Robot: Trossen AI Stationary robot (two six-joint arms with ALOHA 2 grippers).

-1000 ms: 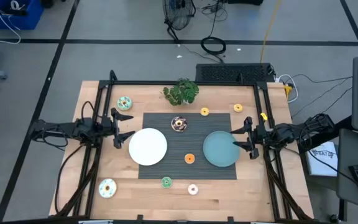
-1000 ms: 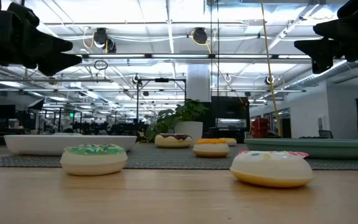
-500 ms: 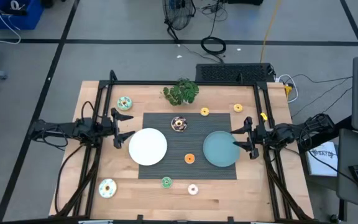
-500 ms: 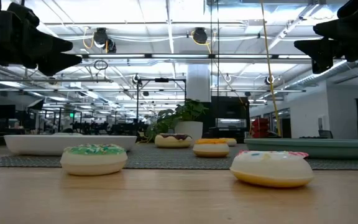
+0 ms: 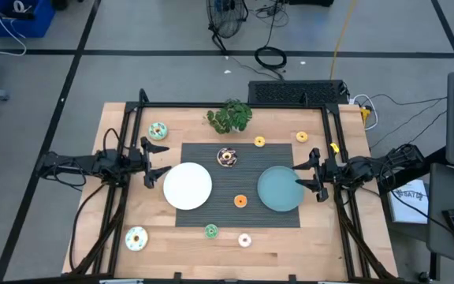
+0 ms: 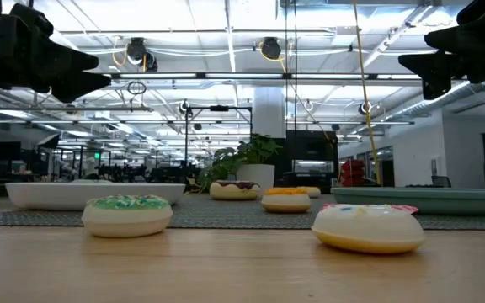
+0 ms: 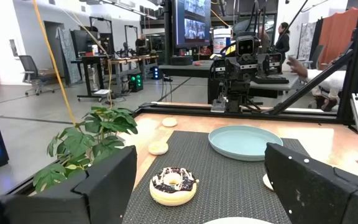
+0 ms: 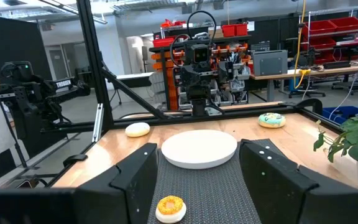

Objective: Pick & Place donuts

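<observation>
Status: nothing placed yet, by my reading. The wooden table point(image 5: 117, 221) carries a dark mat point(image 5: 203, 217); on it sit the white plate point(image 5: 187, 186) and the teal plate point(image 5: 280, 189), and neither holds a donut.

My left gripper point(image 5: 150, 164) hangs above the table just beside the white plate, fingers spread wide, holding nothing. My right gripper point(image 5: 314, 179) hangs at the teal plate's outer edge, fingers also apart, nothing between them.

All eight donuts remain loose:
- On the mat — chocolate donut point(image 5: 227, 157), orange donut point(image 5: 240, 201).
- On bare wood — mint donut point(image 5: 158, 131) and pale green donut point(image 5: 136, 238) on the left, green donut and pink donut point(image 5: 244, 240) at the near edge, two yellow donuts point(image 5: 259, 142) near the plant point(image 5: 229, 116).

Every pick and every placement is still ahead.
</observation>
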